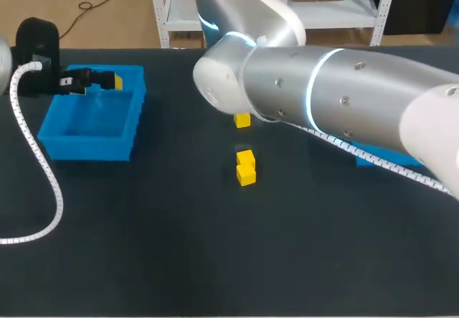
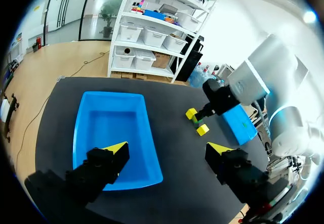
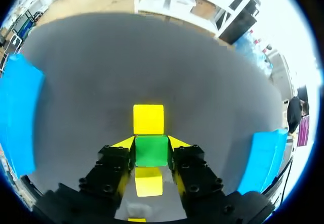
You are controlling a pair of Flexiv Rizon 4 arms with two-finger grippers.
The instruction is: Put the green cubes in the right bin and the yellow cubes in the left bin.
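Silver right arm [image 1: 337, 95] dominates the head view, reaching past the middle of the black tabletop [image 1: 179, 246]. We record its right claw [image 3: 151, 144] pinching a small green cube [image 3: 151, 151] from both sides, among four small yellow cubes [image 1: 246, 176] at mid-tabletop; one lies just ahead of the fingers. We find the left claw [image 2: 168, 150] spread wide, holding nothing, above the left blue plastic bin [image 1: 90, 146]. The right blue plastic bin [image 3: 258, 158] sits well apart.

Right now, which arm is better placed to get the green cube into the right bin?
Right. The right arm has its jaws against both sides of the green cube, with the right bin on its side. The left arm hangs over the left bin, jaws open, far from that cube.
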